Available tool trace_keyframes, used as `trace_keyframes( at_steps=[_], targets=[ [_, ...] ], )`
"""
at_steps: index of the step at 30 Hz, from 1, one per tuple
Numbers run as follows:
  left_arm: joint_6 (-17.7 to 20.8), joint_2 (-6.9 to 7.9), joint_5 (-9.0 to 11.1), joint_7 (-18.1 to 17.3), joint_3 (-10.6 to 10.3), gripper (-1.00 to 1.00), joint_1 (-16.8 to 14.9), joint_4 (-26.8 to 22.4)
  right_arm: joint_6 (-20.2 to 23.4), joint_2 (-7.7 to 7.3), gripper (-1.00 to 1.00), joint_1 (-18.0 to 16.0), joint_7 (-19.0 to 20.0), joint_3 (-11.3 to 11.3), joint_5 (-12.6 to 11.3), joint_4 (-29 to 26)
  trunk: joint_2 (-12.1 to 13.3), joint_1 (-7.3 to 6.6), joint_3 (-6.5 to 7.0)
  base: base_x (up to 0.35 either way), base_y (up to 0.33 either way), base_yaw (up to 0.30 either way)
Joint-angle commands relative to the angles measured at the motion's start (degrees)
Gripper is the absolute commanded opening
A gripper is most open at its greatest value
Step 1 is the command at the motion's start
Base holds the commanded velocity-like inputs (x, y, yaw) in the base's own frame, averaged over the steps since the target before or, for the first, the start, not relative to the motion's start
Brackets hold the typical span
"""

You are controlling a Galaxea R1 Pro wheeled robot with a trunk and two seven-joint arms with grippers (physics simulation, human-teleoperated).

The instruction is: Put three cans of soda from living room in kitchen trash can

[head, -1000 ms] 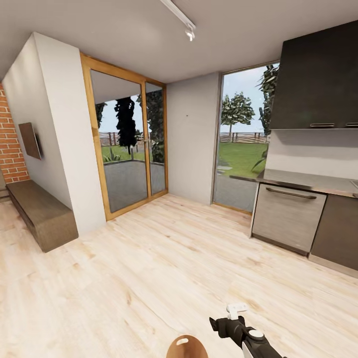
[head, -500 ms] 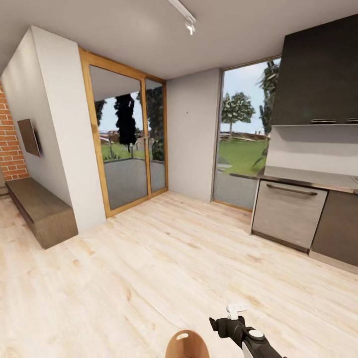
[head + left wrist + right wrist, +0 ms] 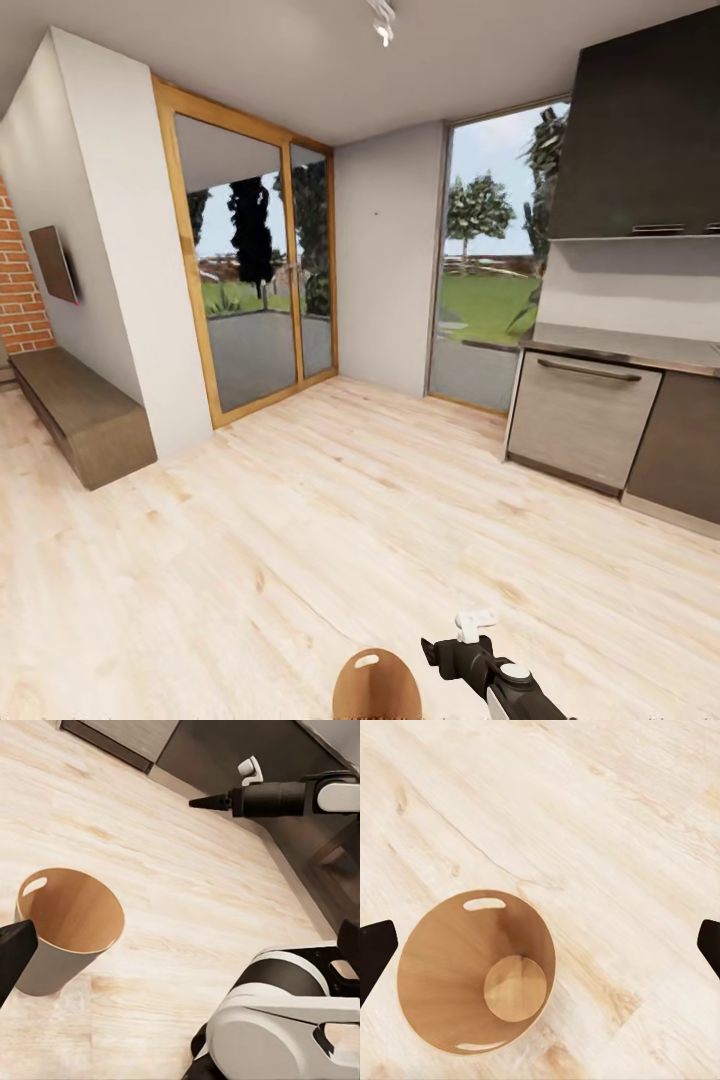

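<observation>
The tash can [image 3: 376,686] stands upright on the pale wood floor at the bottom of the head view, just left of my right arm. It is glossy brown inside and pale grey outside [image 3: 71,926], and its round bottom [image 3: 514,988] shows bare. My right gripper [image 3: 541,941] hovers above it, open, with its dark fingertips [image 3: 376,945] far apart. In the left wrist view the right gripper [image 3: 201,801] appears side-on above the floor. My left gripper [image 3: 180,949] is open, and one finger [image 3: 15,954] sits beside the bin's outer wall. The cans of soda are out of view.
Dark kitchen cabinets and a steel-fronted dishwasher [image 3: 578,420] line the right wall. Wood-framed glass doors [image 3: 255,290] stand ahead on the left, with a low wooden bench [image 3: 80,420] and a brick wall [image 3: 20,290] beyond. My white base [image 3: 277,1020] is close to the bin.
The whole head view has shifted a little, so the camera moved. The tash can and my right arm keep nearly the same place in the picture.
</observation>
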Motion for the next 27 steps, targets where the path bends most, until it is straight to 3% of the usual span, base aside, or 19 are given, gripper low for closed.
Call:
trace_keyframes(
  at_steps=[1, 21, 27],
  targets=[
    [0.0, 0.0, 0.0, 0.0, 0.0, 1.0, 0.0, 0.0, 0.0, 0.0, 1.0, 0.0, 0.0, 0.0, 0.0, 0.0, -0.4, 0.23, -0.28, 0.0, 0.0, 0.0],
    [0.0, 0.01, 0.0, 0.0, -0.1, 1.0, 0.0, 0.0, 0.0, 0.0, 1.0, 0.0, 0.0, 0.0, 0.0, 0.0, -8.4, 4.62, -5.69, 0.0, 0.0, 0.072],
    [0.0, 0.0, 0.0, 0.0, 0.0, 1.0, 0.0, 0.0, 0.0, 0.0, 1.0, 0.0, 0.0, 0.0, 0.0, 0.0, -8.4, 4.62, -6.2, 0.0, 0.0, 0.11]
  ],
)
